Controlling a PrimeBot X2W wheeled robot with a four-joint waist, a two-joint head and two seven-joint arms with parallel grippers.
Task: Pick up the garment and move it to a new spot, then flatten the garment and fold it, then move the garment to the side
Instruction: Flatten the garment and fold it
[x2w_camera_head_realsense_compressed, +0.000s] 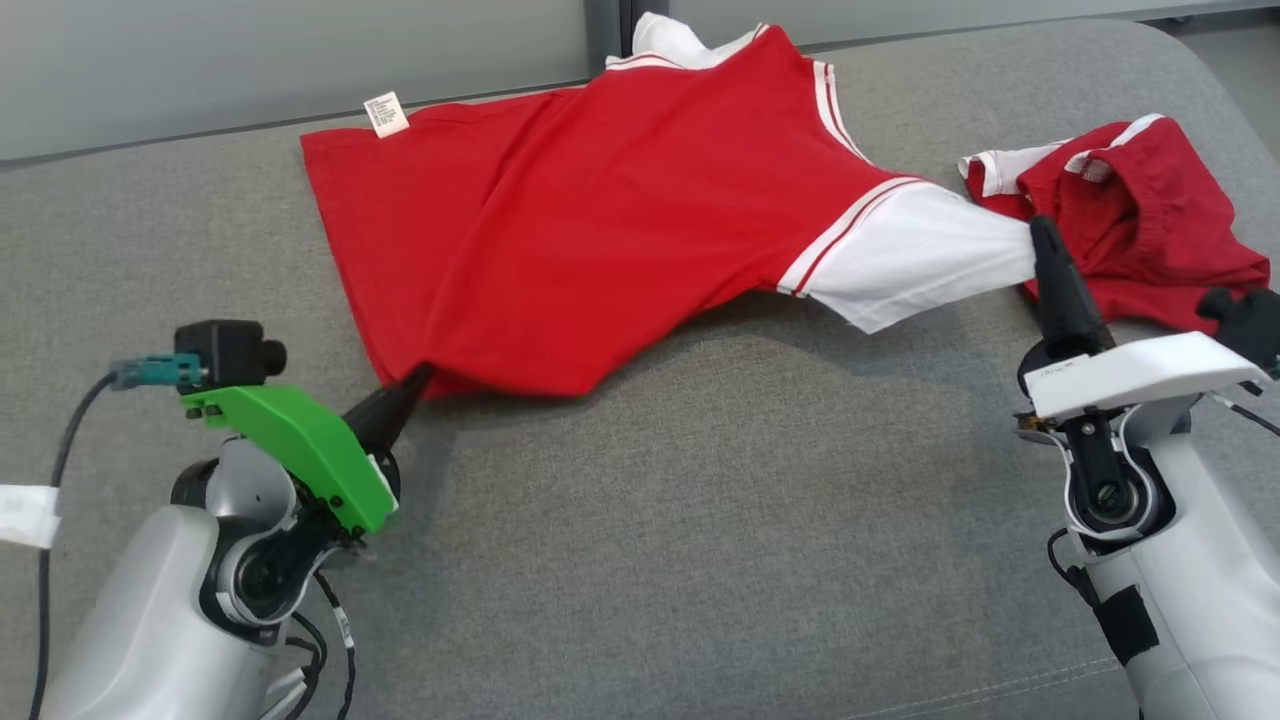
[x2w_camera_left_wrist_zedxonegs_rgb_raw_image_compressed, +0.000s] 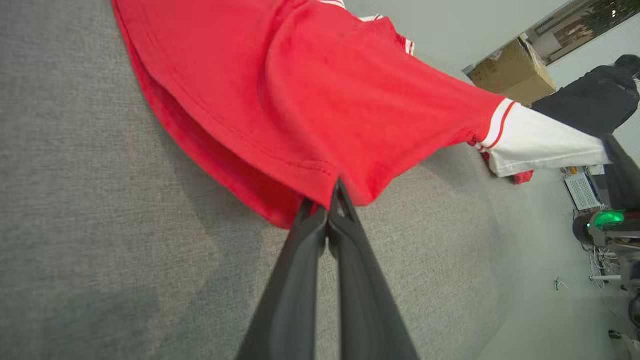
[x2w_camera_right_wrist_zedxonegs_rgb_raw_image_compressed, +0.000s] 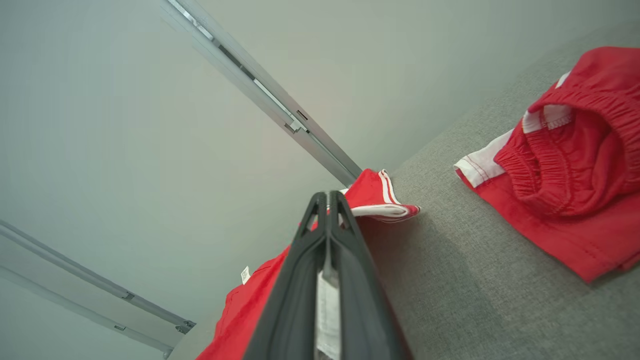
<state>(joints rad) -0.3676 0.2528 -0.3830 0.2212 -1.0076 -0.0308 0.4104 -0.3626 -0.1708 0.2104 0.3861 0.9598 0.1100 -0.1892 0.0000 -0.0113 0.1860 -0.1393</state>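
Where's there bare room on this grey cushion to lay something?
Free: the wide grey cushion stretch between left gripper and right gripper, nearer than the red shirt; also left of it. Crowded: far right, around the red shorts.

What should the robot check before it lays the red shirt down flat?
1. Left tool shut on the shirt hem: ok.
2. Right tool shut on the white sleeve: ok.
3. Shirt pulled tight between both tools: ok.
4. Shirt lying flat: not ok, its near edge is lifted off the grey cushion.
5. Red shorts apart from the sleeve: ok, but they lie right beside the right tool.
6. Bare cushion in front for laying it down: ok.
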